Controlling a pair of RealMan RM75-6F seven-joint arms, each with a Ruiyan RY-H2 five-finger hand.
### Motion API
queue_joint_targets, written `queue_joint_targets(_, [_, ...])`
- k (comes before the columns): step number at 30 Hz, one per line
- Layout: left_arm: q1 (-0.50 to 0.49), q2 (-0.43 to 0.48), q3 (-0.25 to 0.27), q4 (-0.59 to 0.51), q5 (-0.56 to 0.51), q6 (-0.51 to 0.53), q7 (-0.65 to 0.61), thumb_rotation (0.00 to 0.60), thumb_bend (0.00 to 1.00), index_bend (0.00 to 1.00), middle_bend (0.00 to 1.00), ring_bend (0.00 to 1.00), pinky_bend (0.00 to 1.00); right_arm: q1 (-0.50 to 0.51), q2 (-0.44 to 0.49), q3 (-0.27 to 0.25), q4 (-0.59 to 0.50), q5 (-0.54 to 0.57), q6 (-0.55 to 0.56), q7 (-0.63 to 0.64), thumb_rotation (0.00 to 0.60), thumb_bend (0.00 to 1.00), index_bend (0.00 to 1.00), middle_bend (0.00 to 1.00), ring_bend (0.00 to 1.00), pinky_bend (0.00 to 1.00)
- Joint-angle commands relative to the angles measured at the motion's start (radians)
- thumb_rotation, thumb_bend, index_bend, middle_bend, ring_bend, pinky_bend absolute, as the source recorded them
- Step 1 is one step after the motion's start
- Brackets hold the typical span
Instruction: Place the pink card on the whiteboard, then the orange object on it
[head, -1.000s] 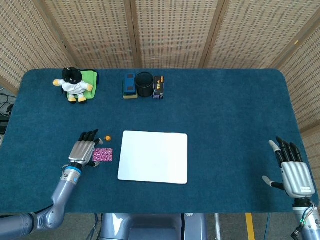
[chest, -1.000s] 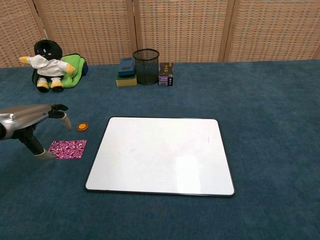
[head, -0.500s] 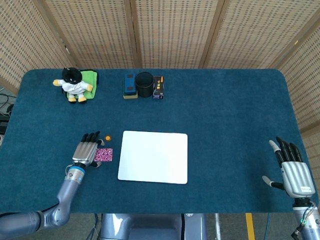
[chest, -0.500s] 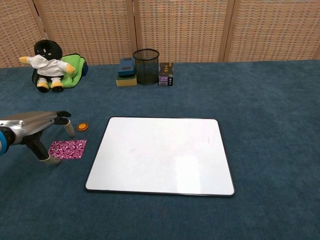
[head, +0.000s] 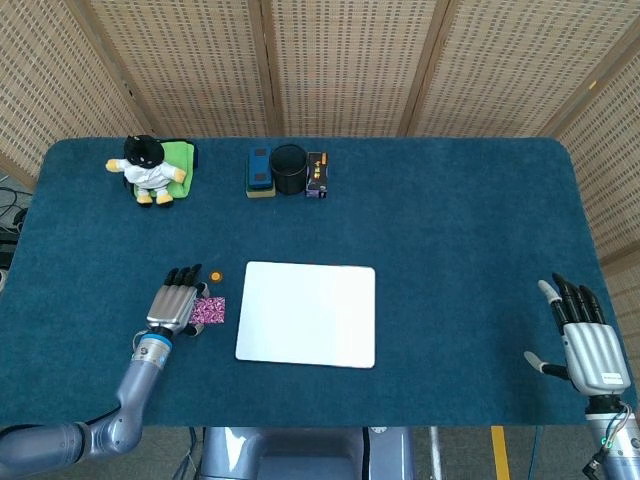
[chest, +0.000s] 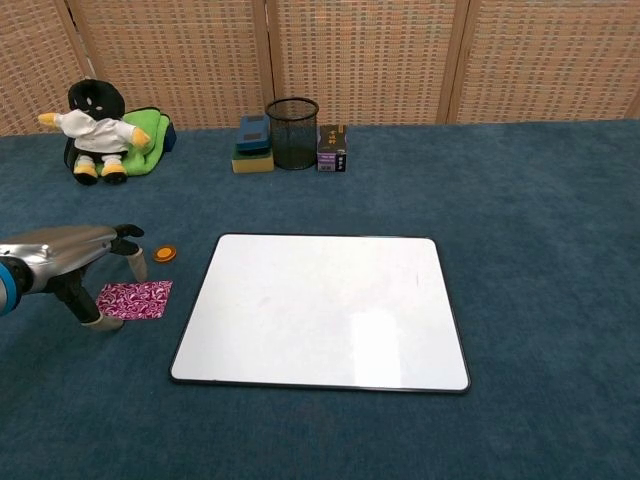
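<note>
A pink patterned card (head: 210, 310) (chest: 137, 299) lies flat on the blue cloth just left of the whiteboard (head: 307, 314) (chest: 320, 308). A small orange disc (head: 215, 274) (chest: 165, 253) sits a little beyond the card. My left hand (head: 174, 304) (chest: 70, 258) hovers over the card's left side, palm down, fingers spread and bent downward, holding nothing. In the chest view its thumb tip rests on the cloth by the card's left edge. My right hand (head: 585, 336) is far off at the table's right front, flat and open, and empty.
At the back stand a black mesh cup (head: 289, 169) (chest: 292, 132), a blue-and-yellow block (head: 260, 172) (chest: 252, 144) and a small dark box (head: 316, 174) (chest: 332, 148). A plush toy (head: 148, 170) (chest: 95, 130) on a green cloth (head: 178, 158) sits back left.
My left hand has slid right and a little nearer, coming over the card's left side. The card, disc and right hand have not moved.
</note>
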Motion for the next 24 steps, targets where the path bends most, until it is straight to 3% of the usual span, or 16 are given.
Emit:
queue_joint_targets(1, [0.002,0.007,0.000,-0.004,0.006,0.007,-0.008,0.600,0.23,0.50,0.00,0.00,0.00,0.000,0.000,0.000,-0.001,0.000,0.000,0.000,0.600,0.00,0.00,0.00,0.00,0.00])
queue_joint_targets(15, [0.009,0.063,-0.011,-0.064,0.054,0.052,-0.033,0.600,0.23,0.50,0.00,0.00,0.00,0.001,0.001,0.000,-0.003,0.003,-0.002,-0.004,0.600,0.00,0.00,0.00,0.00,0.00])
queue_joint_targets(24, [-0.019,0.090,-0.035,-0.140,0.185,0.031,-0.110,0.600,0.22,0.50,0.00,0.00,0.00,0.000,0.000,0.000,-0.005,0.002,0.000,-0.009,0.600,0.00,0.00,0.00,0.00,0.00])
